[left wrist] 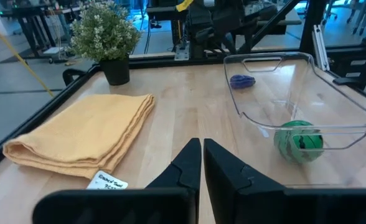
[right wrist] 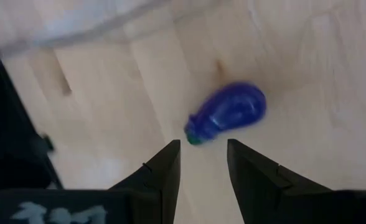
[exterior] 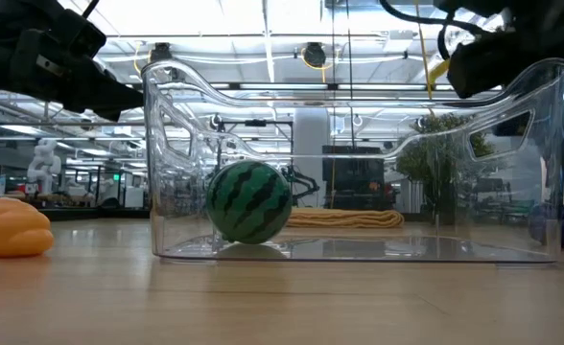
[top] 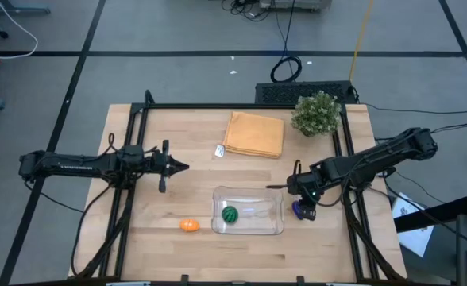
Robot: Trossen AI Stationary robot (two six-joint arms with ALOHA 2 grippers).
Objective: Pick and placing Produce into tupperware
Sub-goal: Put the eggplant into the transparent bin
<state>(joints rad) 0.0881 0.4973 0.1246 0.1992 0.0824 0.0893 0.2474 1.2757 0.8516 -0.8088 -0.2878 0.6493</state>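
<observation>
The clear tupperware (top: pixel 249 190) stands a little to the near side of the table's middle, with the dark-green striped ball (top: pixel 230 214) resting on its floor at the left end. The orange piece (top: pixel 188 226) lies on the table left of it. The purple-blue eggplant (top: pixel 303 210) lies on the table just right of it. My right gripper (right wrist: pixel 201 149) hangs open above the eggplant (right wrist: pixel 228 112), pointing down, its fingers clear of it. My left gripper (left wrist: pixel 201 155) is shut and waits over the table's left half (top: pixel 174 167), pointing toward the right. In the low view the ball (exterior: pixel 250 201) shows through the tupperware's wall (exterior: pixel 378 192).
A folded orange-tan cloth (top: pixel 254 133) lies at the far middle of the table, with a small paper tag (top: pixel 219 151) at its left. A potted plant (top: pixel 316 114) stands at the far right. Black frame rails (top: pixel 130 159) run along the table's sides.
</observation>
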